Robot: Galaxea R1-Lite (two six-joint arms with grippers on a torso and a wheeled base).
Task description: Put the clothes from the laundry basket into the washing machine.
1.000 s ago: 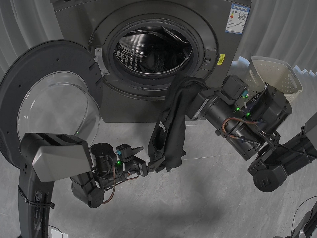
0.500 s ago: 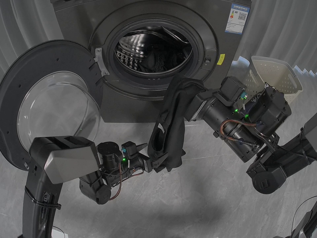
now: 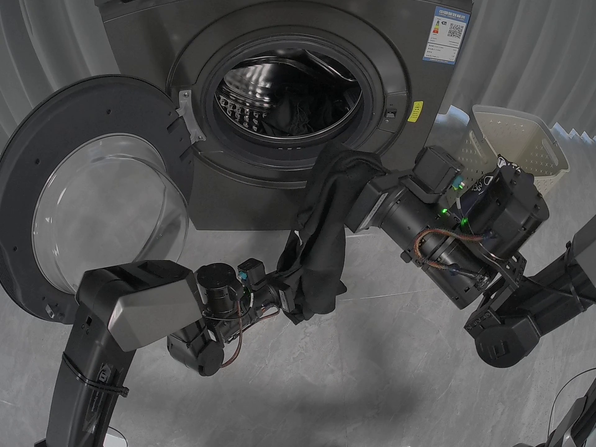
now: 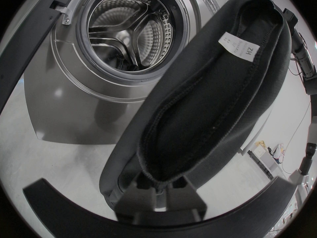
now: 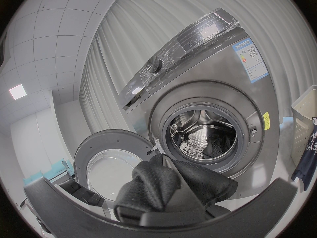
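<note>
A black garment point(image 3: 323, 218) hangs in front of the washing machine point(image 3: 143, 38), stretched between both arms. The right claw point(image 5: 165, 182) is clamped on its upper end just below the machine's round opening. The left claw point(image 4: 161, 187) pinches its lower hem, low down in front of the machine. The door point(image 3: 93, 175) stands swung open on the machine's left, and dark clothes point(image 3: 298, 116) lie inside the drum. The laundry basket point(image 3: 528, 138) stands just right of the machine, with a dark printed garment point(image 5: 308, 152) draped over its rim.

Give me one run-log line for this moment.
right pincer: shut on black garment | left pincer: shut on its lower end | door: open | garment: outside drum
</note>
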